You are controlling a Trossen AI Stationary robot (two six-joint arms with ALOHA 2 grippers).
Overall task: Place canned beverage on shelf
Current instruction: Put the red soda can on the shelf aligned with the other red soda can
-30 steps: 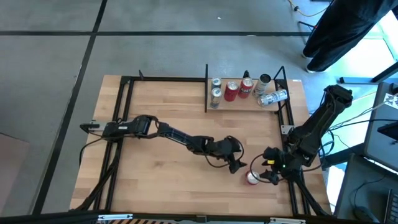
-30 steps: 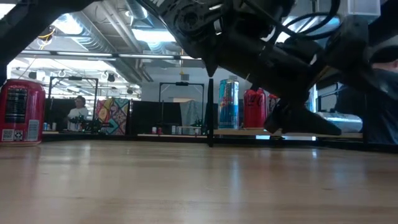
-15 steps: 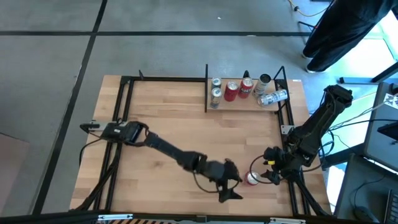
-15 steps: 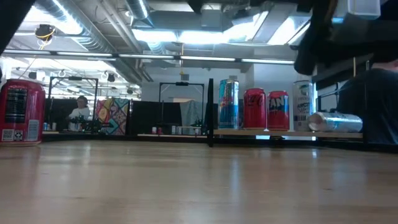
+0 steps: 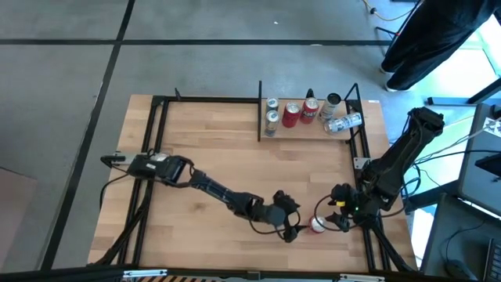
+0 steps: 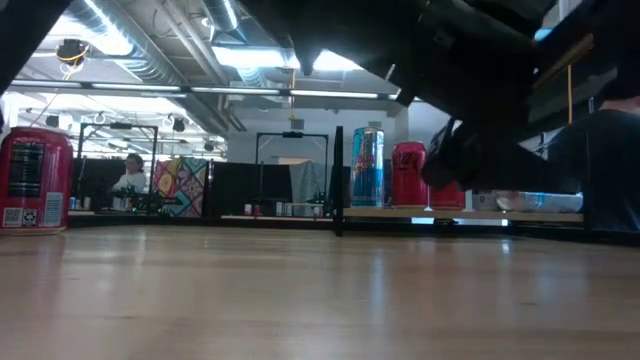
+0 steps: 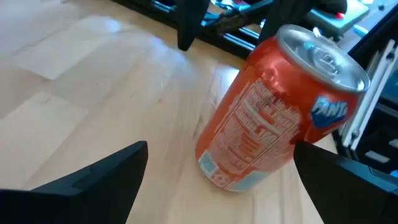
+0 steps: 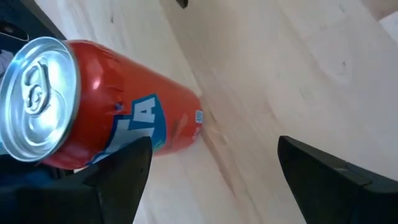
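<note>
A red-orange canned beverage (image 5: 317, 225) stands upright on its base near the tabletop's near right corner. My left gripper (image 5: 293, 229) is open just to its left, and the can (image 7: 273, 106) stands ahead of its spread fingers. My right gripper (image 5: 337, 218) is open close on the can's right, with the can (image 8: 99, 106) beside one finger; whether they touch does not show. The shelf (image 5: 297, 133) sits at the far right of the table with several cans on it, one lying on its side (image 5: 344, 123).
Thin black posts (image 5: 259, 110) edge the shelf, and a black frame runs round the tabletop (image 5: 156, 102). Bare wood (image 5: 219, 141) stretches between the can and the shelf. A person stands beyond the far right corner (image 5: 430, 39).
My left gripper has swung from the can's far-left side toward the table's near edge, then come back a little toward the can, rolling as it went. The can has stayed upright in place.
</note>
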